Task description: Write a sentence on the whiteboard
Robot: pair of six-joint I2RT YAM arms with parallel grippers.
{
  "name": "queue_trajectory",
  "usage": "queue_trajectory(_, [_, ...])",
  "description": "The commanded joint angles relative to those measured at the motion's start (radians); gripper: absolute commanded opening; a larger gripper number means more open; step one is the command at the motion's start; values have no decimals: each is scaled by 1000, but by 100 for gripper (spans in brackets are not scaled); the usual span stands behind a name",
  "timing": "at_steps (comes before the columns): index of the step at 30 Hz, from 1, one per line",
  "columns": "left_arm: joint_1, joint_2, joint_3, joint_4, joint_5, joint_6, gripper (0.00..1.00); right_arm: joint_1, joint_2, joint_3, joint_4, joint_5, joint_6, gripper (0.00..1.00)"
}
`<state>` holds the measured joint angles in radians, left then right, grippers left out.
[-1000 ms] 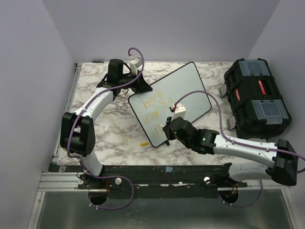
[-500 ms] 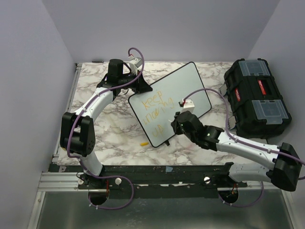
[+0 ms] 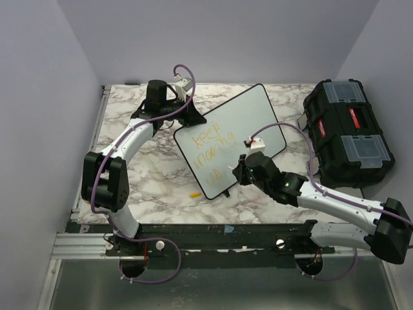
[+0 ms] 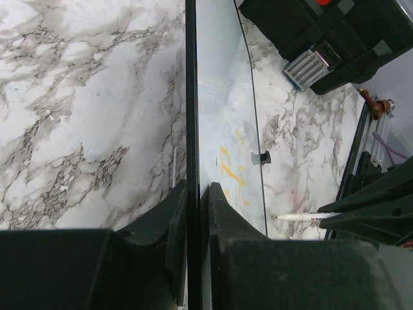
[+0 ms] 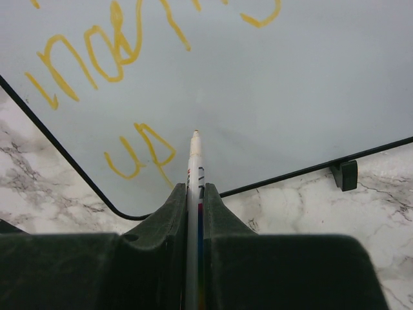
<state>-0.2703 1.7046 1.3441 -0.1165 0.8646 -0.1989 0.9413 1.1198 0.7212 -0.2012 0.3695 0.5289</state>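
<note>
The whiteboard (image 3: pixel 248 119) lies slanted on the marble table, black-rimmed. My left gripper (image 3: pixel 182 123) is shut on its far-left edge; in the left wrist view the fingers (image 4: pixel 193 187) pinch the rim of the whiteboard (image 4: pixel 222 97). The sentence (image 3: pixel 213 152) is in yellow, three short lines starting "keep" and ending "up" (image 5: pixel 139 152). My right gripper (image 3: pixel 240 171) is at the board's near corner, shut on a white marker (image 5: pixel 193 168). Its tip points at bare board just right of "up"; whether it touches I cannot tell. The left wrist view shows the marker (image 4: pixel 303 217) too.
A black plastic toolbox (image 3: pixel 345 132) with clear lid pockets stands at the right edge of the table. A small yellow piece (image 3: pixel 195 193) lies on the marble near the board's lower-left corner. Purple walls close in left, right and behind.
My right arm has shifted to the right along the board's near edge, carrying the marker away from "up". The left arm and the board have not moved.
</note>
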Motion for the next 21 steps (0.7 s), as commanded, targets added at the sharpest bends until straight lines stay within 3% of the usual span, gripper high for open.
queue_trajectory(1, [-37, 18, -30, -45, 35, 96, 0, 0, 18, 4, 37, -32, -24, 1])
queue_trajectory(21, [-37, 19, -30, -42, 39, 93, 0, 0, 135, -1, 111, -6, 3, 1])
